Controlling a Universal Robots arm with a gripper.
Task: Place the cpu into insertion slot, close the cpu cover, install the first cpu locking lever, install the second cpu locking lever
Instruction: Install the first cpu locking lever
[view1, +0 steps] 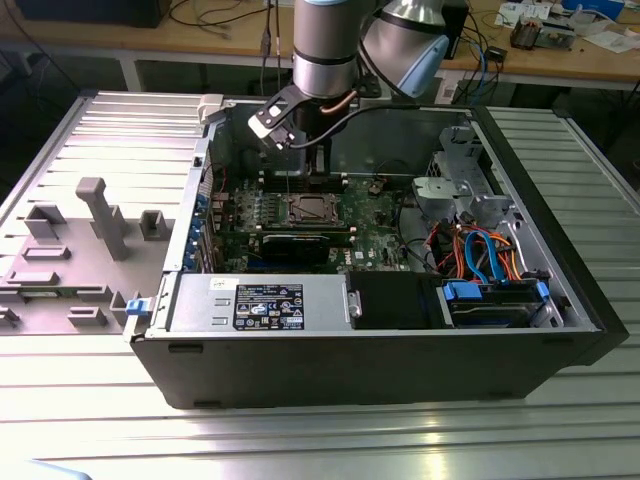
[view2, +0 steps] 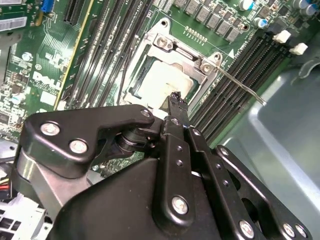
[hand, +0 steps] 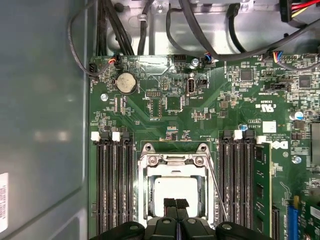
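Silver-grey chip (hand: 175, 186) sits in socket (hand: 175, 159) at mid green board (hand: 165, 100), cover (hand: 148, 195) lying down around its edges; black memory slots (hand: 114, 185) hem both sides. Thin lever (hand: 218, 195) stands clear of one socket edge. Gripper (hand: 175, 202) fingers pressed together, empty, over chip's edge

place: robotics lab | evidence: cable-strewn workbenches (view1: 565, 58), slatted aluminium table (view1: 300, 442), opened computer case (view1: 380, 365)

An open computer case (view1: 350, 370) sits on a slatted metal table (view1: 300, 445).
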